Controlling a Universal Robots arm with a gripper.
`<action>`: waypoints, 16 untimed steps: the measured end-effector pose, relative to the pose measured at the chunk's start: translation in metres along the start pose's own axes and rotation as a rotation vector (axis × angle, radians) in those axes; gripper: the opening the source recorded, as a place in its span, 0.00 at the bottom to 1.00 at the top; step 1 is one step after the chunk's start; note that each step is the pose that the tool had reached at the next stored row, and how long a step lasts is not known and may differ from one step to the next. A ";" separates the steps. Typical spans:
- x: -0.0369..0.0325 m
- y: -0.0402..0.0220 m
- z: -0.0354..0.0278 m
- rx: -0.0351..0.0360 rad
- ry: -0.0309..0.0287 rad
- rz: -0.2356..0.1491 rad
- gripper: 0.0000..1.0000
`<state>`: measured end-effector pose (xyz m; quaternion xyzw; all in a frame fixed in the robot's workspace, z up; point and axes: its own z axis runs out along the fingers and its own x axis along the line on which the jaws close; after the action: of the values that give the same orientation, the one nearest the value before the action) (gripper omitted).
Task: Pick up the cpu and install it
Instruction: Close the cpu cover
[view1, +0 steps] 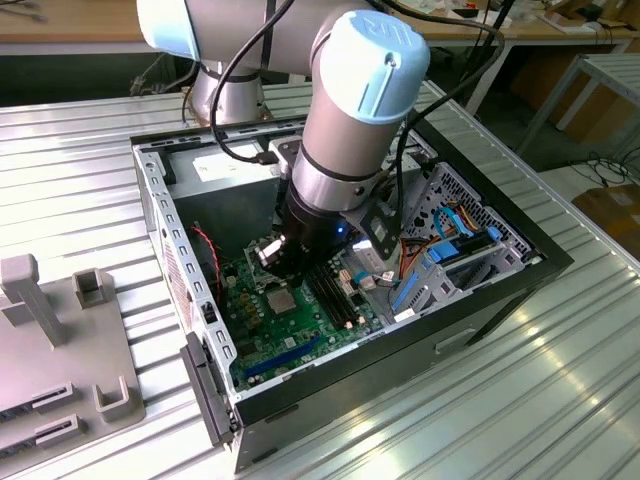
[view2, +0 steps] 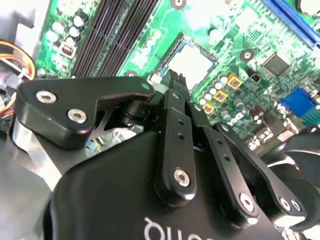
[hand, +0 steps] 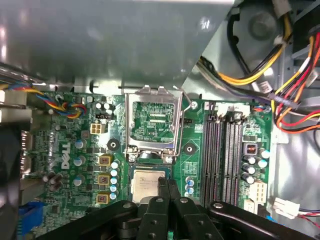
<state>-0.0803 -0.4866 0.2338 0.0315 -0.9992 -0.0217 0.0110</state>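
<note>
The cpu is a pale silvery square lying flat in the socket bed on the green motherboard; it also shows in the second wrist view and in the exterior view. The socket's metal load frame stands hinged up just beyond it. My gripper hangs low over the board inside the computer case, its two black fingers pressed together at the chip's edge nearest the memory slots. In the second wrist view the gripper is shut with nothing visible between the tips.
The open black computer case walls in the board on all sides. Black memory slots run beside the socket, and cable bundles hang near them. Grey fixtures stand on the ribbed metal table at the exterior view's left.
</note>
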 end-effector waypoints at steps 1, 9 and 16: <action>0.0000 0.0002 0.0000 0.0001 -0.0001 0.000 0.11; 0.0000 0.0005 0.0000 0.0001 0.0000 -0.001 0.11; 0.0000 0.0005 0.0000 0.0001 0.0000 -0.002 0.11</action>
<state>-0.0803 -0.4861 0.2338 0.0323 -0.9992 -0.0216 0.0110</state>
